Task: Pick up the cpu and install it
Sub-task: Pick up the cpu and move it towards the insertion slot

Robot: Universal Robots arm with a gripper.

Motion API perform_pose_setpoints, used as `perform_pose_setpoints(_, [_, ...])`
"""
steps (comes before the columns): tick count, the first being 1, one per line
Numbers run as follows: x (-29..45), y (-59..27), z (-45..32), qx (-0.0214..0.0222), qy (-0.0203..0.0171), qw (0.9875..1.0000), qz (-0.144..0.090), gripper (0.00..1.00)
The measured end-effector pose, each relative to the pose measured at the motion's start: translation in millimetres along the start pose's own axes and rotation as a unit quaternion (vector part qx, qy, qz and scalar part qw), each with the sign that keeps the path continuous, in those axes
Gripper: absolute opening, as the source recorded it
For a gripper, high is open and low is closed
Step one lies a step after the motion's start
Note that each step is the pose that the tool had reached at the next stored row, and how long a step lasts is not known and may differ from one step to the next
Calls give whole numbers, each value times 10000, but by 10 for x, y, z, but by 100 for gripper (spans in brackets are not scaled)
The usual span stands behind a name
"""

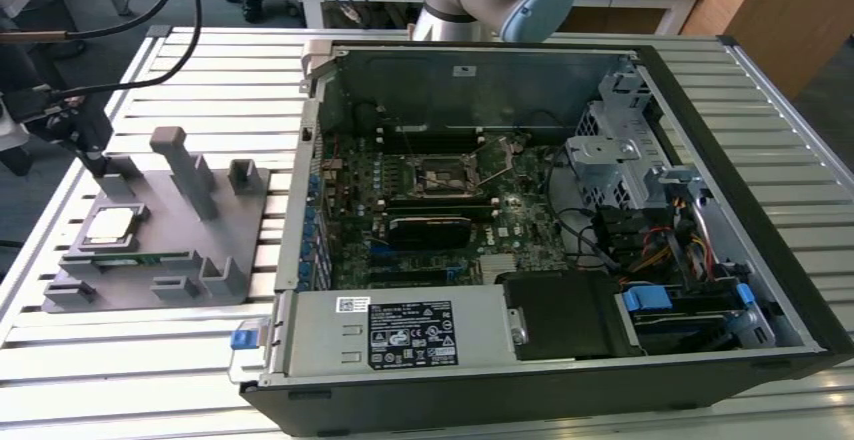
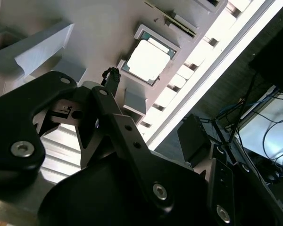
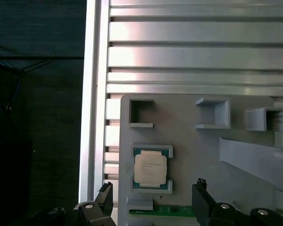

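Slatted aluminium desk (image 1: 134, 360) carries everything in the exterior view. An open computer case (image 1: 534, 80) takes the middle and right of the frame, with a black socket (image 1: 441, 175) on its motherboard. A grey holder (image 1: 200, 230) sits at the exterior view's left. The cpu (image 1: 110, 225) lies flat in a pocket near the holder's left edge, and a green memory stick (image 1: 140, 257) lies just beside it. The gripper (image 1: 96, 158) hangs over the holder's upper left corner, apart from the chip.

In the first wrist view the jaws are spread wide and hold nothing. One of the fingertips (image 3: 200, 186) shows on each side of the green memory stick, well above the holder.

In the second wrist view the bright metal top of the cpu (image 2: 148, 60) shows beyond the black finger links, seated in its pocket.
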State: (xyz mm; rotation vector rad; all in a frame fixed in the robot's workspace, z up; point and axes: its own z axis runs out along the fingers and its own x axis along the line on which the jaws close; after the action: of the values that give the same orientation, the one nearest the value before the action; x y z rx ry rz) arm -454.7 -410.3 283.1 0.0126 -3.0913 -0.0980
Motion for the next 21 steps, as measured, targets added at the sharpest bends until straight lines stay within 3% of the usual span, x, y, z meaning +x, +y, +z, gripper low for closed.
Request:
perform_pose_setpoints(12, [-4, -15, 71, 0, -2, 10000, 0, 76])
perform_pose_setpoints(21, [-9, -22, 179, 1, -1, 10000, -12, 76])
